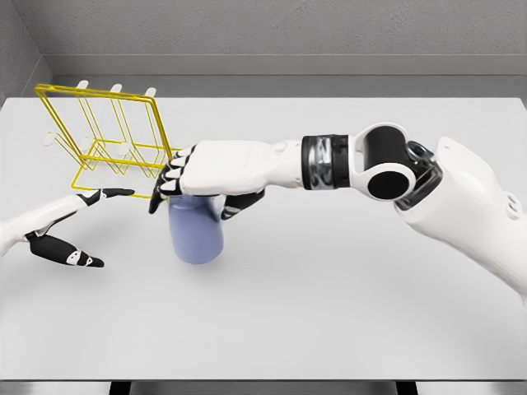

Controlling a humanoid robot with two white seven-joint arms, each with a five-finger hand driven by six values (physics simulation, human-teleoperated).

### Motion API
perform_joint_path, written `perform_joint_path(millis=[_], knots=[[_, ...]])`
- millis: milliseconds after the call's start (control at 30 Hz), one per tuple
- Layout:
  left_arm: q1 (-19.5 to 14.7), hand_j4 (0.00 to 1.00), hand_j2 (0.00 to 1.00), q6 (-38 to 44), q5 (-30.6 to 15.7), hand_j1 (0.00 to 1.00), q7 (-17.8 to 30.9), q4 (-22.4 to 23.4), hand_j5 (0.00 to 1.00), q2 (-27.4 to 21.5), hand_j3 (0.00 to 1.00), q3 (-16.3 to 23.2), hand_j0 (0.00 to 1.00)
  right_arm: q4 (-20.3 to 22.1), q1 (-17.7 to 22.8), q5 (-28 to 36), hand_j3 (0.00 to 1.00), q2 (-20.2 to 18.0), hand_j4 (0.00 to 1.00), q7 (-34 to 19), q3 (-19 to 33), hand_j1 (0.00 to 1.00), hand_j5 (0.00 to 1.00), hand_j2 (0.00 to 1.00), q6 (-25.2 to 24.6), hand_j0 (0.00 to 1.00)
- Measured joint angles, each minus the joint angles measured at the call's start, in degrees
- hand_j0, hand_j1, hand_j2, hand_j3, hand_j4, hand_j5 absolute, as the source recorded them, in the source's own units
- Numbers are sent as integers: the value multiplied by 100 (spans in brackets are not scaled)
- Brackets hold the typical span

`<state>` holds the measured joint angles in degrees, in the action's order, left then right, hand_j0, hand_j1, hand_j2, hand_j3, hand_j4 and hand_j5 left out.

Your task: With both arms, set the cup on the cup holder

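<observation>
My right hand (202,177) wraps the cup (196,232) from above, upright on the table (329,313); contents hidden. Left hand (70,226) open, empty, beside the rack (107,136).

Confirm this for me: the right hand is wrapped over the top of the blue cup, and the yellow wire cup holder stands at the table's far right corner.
Not quite. The right hand does grip the top of the blue cup, but the yellow wire cup holder stands at the far left corner of the table, not the right, as the head view shows.
</observation>
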<state>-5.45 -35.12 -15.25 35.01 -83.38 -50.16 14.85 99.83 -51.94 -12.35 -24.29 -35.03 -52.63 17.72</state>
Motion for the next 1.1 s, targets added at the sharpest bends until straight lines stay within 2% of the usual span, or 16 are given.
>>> perform_joint_path(millis=[167, 267, 367, 433, 500, 600, 700, 733, 800, 900, 1100], knots=[[0, 100, 100, 0, -1, 100, 0, 0, 100, -1, 100, 1, 100, 14, -9, -9, 100, -13, 100, 0, 1, 100, 100, 100, -15, 100], [-44, 100, 100, 1, 26, 100, 0, 0, 100, 4, 100, 41, 100, 26, -18, -14, 100, -166, 100, 0, 36, 100, 100, 100, 3, 100], [-88, 100, 100, 2, 78, 100, 0, 5, 100, 78, 100, 118, 100, 33, 35, -17, 100, -597, 100, 0, 349, 100, 100, 100, 40, 100], [-518, 100, 100, 6, 81, 100, -1, 6, 100, 186, 100, 288, 100, 31, 141, -15, 100, -1046, 100, 0, 742, 100, 100, 100, 88, 100], [-606, 100, 100, 59, 92, 100, 0, 4, 100, 310, 100, 417, 100, 8, 580, -2, 100, -1589, 100, -1, 1213, 100, 100, 100, 210, 100], [-624, 100, 100, 395, 67, 100, 0, -20, 100, 411, 100, 501, 100, -59, 1564, 3, 100, -2312, 100, -2, 2159, 100, 100, 100, 564, 100], [-607, 100, 100, 931, 1, 100, 0, -120, 100, 448, 100, 533, 100, -153, 1819, 22, 100, -2792, 100, -1, 2786, 100, 100, 100, 938, 100], [-606, 100, 100, 1167, -45, 100, 0, -184, 100, 461, 100, 539, 100, -184, 1898, 26, 100, -2878, 100, -1, 2909, 100, 100, 100, 1010, 100], [-571, 100, 100, 1573, -105, 100, 0, -331, 100, 478, 100, 545, 100, -223, 2346, 29, 100, -2987, 100, -2, 3211, 100, 100, 100, 1089, 100], [-501, 100, 100, 1960, -149, 100, 0, -657, 100, 483, 100, 552, 100, -256, 2382, 40, 100, -3092, 100, 0, 3474, 100, 100, 100, 1116, 100], [-316, 100, 100, 2114, -121, 100, 0, -1147, 100, 457, 100, 613, 100, -281, 2540, 45, 100, -3114, 100, 0, 3600, 100, 100, 100, 1132, 100]])
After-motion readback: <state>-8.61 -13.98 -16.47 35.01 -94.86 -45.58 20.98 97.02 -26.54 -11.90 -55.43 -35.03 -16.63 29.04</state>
